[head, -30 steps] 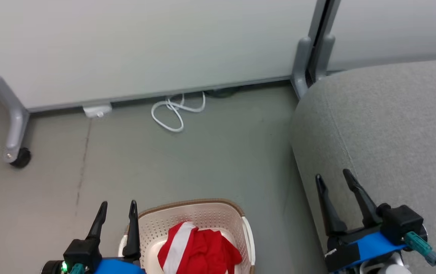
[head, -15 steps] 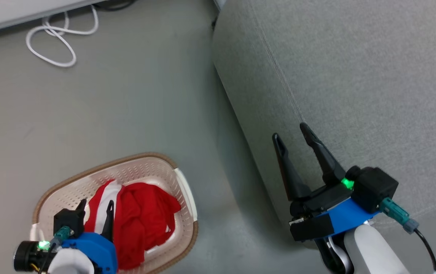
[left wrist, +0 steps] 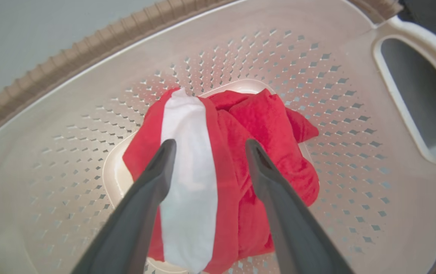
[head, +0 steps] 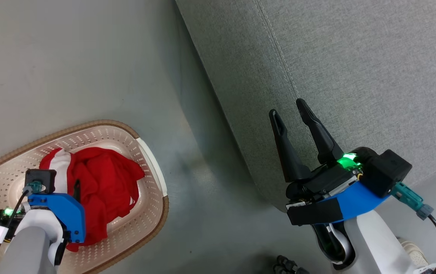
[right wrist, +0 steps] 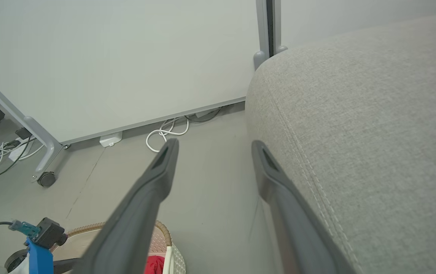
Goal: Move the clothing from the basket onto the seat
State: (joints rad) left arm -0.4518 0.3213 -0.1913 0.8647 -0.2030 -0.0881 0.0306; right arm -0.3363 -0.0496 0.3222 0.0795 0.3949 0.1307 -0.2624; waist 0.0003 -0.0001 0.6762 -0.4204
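The cream basket with a brown rim stands on the floor at the lower left. The red clothing with a white stripe lies bunched in its bottom. My left gripper points down into the basket. In the left wrist view it is open, its fingers hanging just above the clothing and straddling the white stripe. The grey seat fills the upper right. My right gripper stands open and empty over the seat's rounded front edge.
Grey floor separates the basket from the seat. In the right wrist view a white partition panel stands behind, with a coiled white cable at its foot and a wheeled metal leg to the left.
The head camera has tilted down and turned. My left gripper has swung from pointing forward beside the basket to pointing down into it above the clothing. Both grippers stay open.
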